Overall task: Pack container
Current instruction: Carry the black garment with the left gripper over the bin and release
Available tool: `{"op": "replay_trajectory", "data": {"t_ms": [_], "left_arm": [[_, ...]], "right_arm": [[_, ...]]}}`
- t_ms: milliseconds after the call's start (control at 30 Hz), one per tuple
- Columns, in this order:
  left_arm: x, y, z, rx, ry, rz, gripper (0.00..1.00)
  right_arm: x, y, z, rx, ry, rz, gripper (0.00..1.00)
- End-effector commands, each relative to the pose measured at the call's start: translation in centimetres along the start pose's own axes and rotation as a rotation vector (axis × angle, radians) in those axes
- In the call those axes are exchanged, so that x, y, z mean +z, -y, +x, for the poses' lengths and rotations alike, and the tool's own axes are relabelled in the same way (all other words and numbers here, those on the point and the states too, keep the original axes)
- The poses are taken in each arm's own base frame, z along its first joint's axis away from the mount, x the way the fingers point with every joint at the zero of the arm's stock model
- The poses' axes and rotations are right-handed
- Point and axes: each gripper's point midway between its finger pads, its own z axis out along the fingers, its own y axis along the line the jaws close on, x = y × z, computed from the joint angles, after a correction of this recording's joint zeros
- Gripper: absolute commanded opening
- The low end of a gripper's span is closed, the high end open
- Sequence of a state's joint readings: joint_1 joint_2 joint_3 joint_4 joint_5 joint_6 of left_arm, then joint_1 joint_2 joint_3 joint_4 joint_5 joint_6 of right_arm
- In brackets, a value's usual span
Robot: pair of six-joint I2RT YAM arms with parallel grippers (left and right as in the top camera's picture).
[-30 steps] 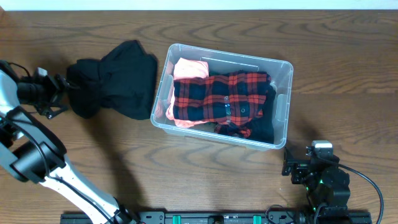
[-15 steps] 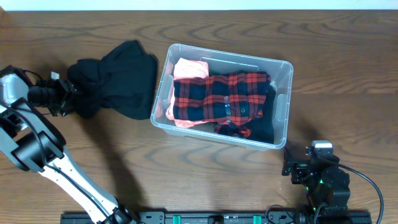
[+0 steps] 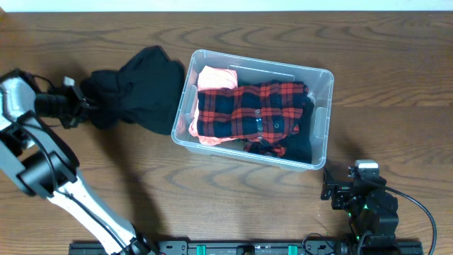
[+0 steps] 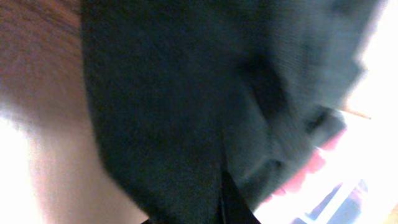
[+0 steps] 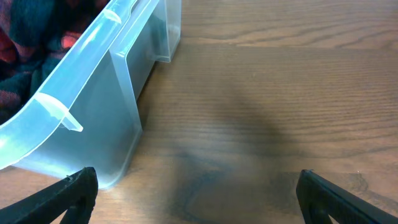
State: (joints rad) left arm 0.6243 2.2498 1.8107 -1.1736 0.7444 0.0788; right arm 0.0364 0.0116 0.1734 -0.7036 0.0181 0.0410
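Near the left edge of the bench [image 3: 396, 57], my left gripper [image 3: 76, 108] was clenched on a black garment [image 3: 138, 88]. The container [image 3: 323, 134] sat mid-bench, holding a plaid shirt [image 3: 251, 110] and pink cloth [image 3: 216, 76]. By the front edge, my right gripper [image 5: 199, 196] was released, empty, just beside the container's corner.

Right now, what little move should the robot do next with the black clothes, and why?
Probably lift the black garment and swing it right, over the container. The left hand is at the garment's left edge, cloth fills its camera, and the garment lies on the table beside the container.
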Motion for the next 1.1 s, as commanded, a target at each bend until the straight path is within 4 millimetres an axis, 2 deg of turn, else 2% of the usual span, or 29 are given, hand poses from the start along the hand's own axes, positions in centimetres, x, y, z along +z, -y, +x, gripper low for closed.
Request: {"op": "replay_trajectory", "data": {"t_ms": [0, 100, 167, 267, 300, 467, 633, 733, 833, 933, 1067], "left_arm": [[-8.6, 7.9, 1.9, 0.189, 0.201, 0.019, 0.06], [-13.0, 12.3, 5.5, 0.292, 0.297, 0.019, 0.07], [-15.2, 15.3, 8.8, 0.37, 0.35, 0.023, 0.06], [-17.3, 19.2, 13.7, 0.473, 0.405, 0.048, 0.06], [-17.9, 20.9, 15.9, 0.523, 0.425, 0.062, 0.06], [-19.0, 27.2, 24.9, 0.745, 0.467, 0.179, 0.06], [-19.3, 33.2, 31.9, 0.946, 0.437, 0.381, 0.06], [-18.5, 36.3, 33.7, 1.004, 0.436, 0.448, 0.06], [-16.4, 39.3, 34.4, 1.031, 0.44, 0.468, 0.06], [-12.7, 41.7, 34.6, 1.02, 0.438, 0.437, 0.06], [-6.4, 43.7, 34.1, 0.984, 0.467, 0.323, 0.06]], "right_arm": [[0.0, 0.1, 0.0, 0.01, 0.004, 0.005, 0.99], [0.0, 0.1, 0.0, 0.01, 0.004, 0.005, 0.99], [0.0, 0.1, -0.1, 0.01, 0.004, 0.005, 0.99], [0.0, 0.1, 0.0, 0.01, 0.004, 0.005, 0.99], [0.0, 0.1, 0.0, 0.01, 0.004, 0.005, 0.99], [0.0, 0.1, -0.1, 0.01, 0.004, 0.005, 0.99], [0.0, 0.1, -0.1, 0.01, 0.004, 0.005, 0.99], [0.0, 0.1, 0.0, 0.01, 0.004, 0.005, 0.99], [0.0, 0.1, 0.0, 0.01, 0.004, 0.005, 0.99], [0.0, 0.1, 0.0, 0.01, 0.004, 0.005, 0.99], [0.0, 0.1, 0.0, 0.01, 0.004, 0.005, 0.99]]}}
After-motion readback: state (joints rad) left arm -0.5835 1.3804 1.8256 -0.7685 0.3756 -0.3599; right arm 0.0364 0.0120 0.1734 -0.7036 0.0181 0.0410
